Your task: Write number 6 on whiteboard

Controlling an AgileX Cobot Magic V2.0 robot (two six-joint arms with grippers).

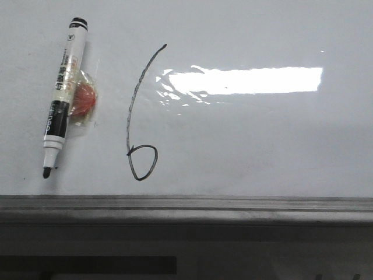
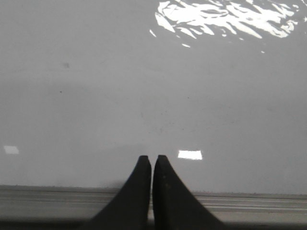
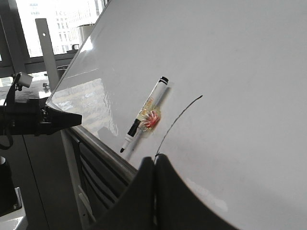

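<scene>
The number 6 (image 1: 139, 119) is drawn in thin black line on the whiteboard (image 1: 262, 134), left of the bright glare. An uncapped black-and-white marker (image 1: 61, 99) lies on the board to the left of the digit, tip toward the grey edge rail (image 1: 186, 205). My left gripper (image 2: 152, 157) is shut and empty, over bare board near the rail. My right gripper (image 3: 155, 157) is shut and empty; its fingertips cover the digit's loop, and only the stem (image 3: 178, 120) and the marker (image 3: 144, 115) show in the right wrist view. Neither gripper shows in the front view.
A red round piece under clear tape (image 1: 83, 100) is stuck to the marker's side. In the right wrist view the other arm's dark end (image 3: 48, 120) reaches in past the board's edge, with windows and a metal post (image 3: 46, 48) behind it.
</scene>
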